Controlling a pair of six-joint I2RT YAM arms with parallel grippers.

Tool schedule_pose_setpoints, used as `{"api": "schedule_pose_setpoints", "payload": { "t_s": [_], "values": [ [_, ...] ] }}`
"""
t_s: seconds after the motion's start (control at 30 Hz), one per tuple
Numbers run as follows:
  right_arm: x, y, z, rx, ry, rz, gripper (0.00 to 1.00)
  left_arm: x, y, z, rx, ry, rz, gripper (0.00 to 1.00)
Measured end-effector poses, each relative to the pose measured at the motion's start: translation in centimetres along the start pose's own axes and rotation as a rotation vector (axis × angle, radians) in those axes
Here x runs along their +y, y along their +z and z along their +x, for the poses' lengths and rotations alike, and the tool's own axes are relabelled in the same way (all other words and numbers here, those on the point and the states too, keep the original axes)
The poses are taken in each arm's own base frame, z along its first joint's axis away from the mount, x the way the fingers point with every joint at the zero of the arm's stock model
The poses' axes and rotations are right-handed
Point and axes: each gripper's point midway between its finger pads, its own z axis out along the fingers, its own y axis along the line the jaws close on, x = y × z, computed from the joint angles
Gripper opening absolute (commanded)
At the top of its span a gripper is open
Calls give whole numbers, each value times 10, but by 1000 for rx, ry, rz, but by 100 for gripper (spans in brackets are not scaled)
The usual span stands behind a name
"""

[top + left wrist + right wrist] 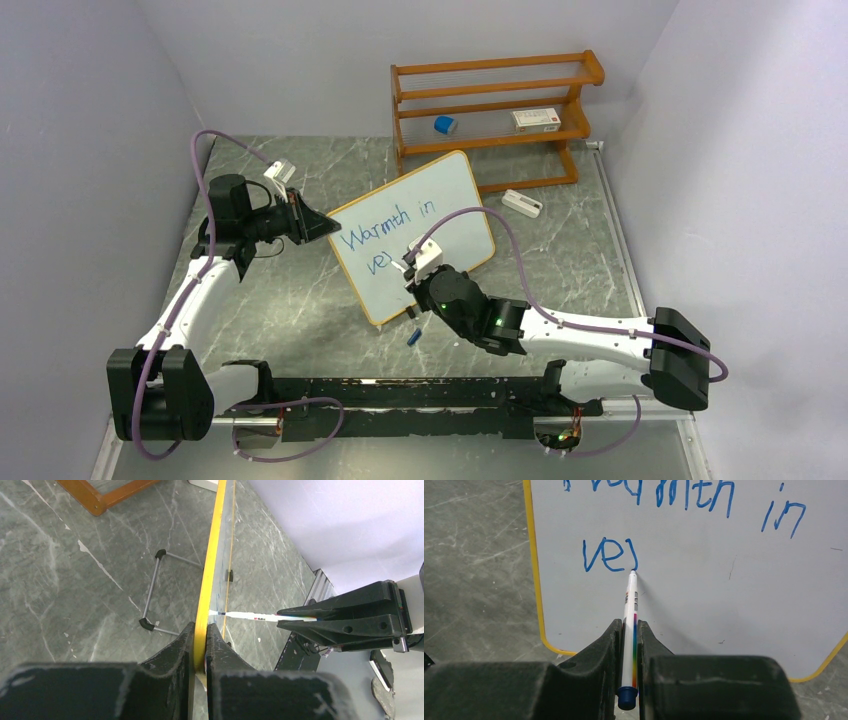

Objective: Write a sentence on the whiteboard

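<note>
Right gripper is closed on a marker, left gripper on the whiteboard edge
Marker tip is set against the sentence, upper centre

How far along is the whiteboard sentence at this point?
Done: the first line of the sentence, "Warmth in", is on the whiteboard. In hand: the second line reads "ve" plus one stroke; the right gripper holds the marker with its tip on the board, and the left gripper clamps the board's edge. Left: the rest of that line.
</note>
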Motion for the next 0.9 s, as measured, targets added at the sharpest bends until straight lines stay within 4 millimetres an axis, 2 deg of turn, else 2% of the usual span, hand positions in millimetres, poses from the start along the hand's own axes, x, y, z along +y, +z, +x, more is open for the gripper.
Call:
{"api": "schedule_pose_setpoints", "payload": {
  "t_s": [0.33,0.9],
  "values": [
    [-1,1,-2,-8,-11,2,0,0,0,0,0,0,0,5],
    [-1,7,-19,-60,-18,16,0,0,0,0,0,0,0,5]
  ]
}}
